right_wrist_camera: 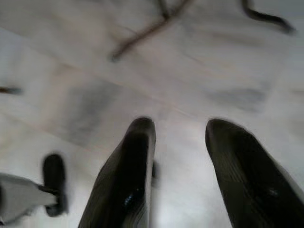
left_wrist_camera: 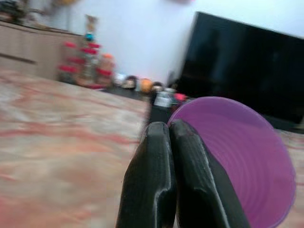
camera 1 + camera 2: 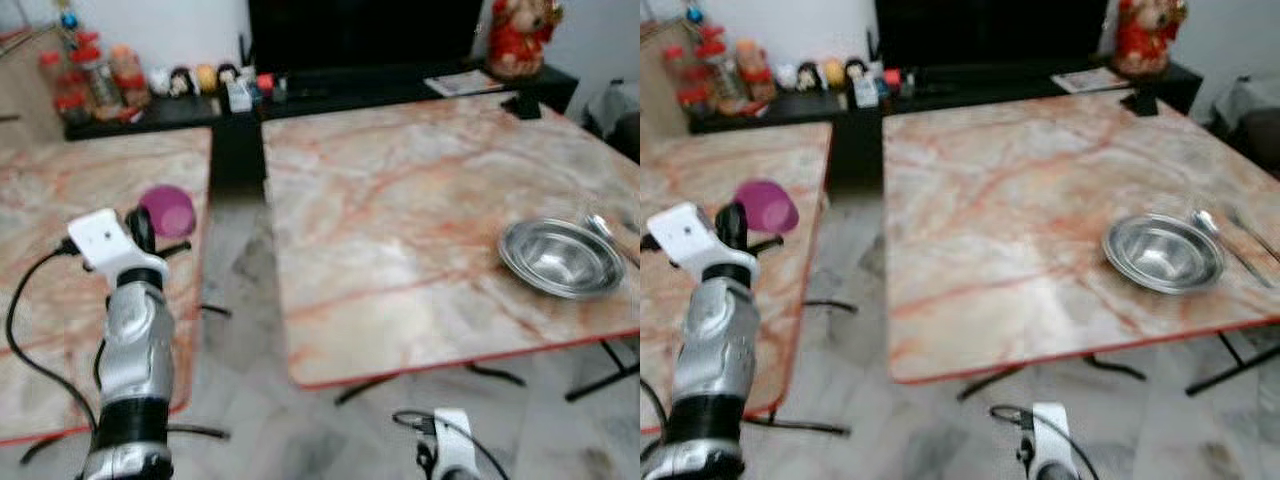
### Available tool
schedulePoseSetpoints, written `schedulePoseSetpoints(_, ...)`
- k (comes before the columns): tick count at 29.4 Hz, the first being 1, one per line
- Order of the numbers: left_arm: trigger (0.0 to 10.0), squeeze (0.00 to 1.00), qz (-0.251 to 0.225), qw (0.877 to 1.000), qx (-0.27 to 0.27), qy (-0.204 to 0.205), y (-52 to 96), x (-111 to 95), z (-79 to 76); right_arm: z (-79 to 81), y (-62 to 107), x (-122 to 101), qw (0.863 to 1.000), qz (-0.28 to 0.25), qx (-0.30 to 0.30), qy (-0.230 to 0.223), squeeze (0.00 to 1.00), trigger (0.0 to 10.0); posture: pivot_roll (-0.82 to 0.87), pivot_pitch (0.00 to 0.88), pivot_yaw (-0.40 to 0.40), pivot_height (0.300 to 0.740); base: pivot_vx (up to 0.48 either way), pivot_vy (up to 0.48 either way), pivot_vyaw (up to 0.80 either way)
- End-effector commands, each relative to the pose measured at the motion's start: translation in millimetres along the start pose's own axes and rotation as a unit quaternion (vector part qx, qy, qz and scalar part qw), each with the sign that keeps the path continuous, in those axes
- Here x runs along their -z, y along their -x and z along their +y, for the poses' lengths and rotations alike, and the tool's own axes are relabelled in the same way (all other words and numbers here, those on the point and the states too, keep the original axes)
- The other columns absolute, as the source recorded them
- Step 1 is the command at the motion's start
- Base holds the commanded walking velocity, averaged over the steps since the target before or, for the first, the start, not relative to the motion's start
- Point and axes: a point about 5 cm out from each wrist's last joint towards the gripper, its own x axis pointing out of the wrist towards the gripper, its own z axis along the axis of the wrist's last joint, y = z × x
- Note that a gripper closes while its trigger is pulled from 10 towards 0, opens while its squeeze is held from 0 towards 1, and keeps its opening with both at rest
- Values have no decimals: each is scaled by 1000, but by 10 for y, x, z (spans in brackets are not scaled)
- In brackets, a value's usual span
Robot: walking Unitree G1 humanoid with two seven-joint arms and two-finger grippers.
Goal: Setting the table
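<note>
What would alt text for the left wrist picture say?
Two black fingers of the left gripper pinch the rim of a purple cup above a marble-patterned table, with a dark screen behind.

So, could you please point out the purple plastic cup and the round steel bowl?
purple plastic cup (image 2: 247,156): left wrist view, ribbed inside wall.
round steel bowl (image 3: 560,257): left eye view, centre of basin.
</note>
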Motion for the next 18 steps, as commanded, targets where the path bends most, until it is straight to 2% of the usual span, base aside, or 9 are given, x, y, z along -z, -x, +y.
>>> schedulePoseSetpoints(1,10000,0,-22,1000,-5,-7,-51,-133,71,98,-17,-90,1000,-14,-11,-3,0,10000,62,0,28,740,307,-364,0)
schedulePoseSetpoints(18,10000,0,-18,1000,10,-3,-65,-142,-2,114,-12,-55,1000,-9,-11,-10,0,10000,59,0,36,740,315,-359,0)
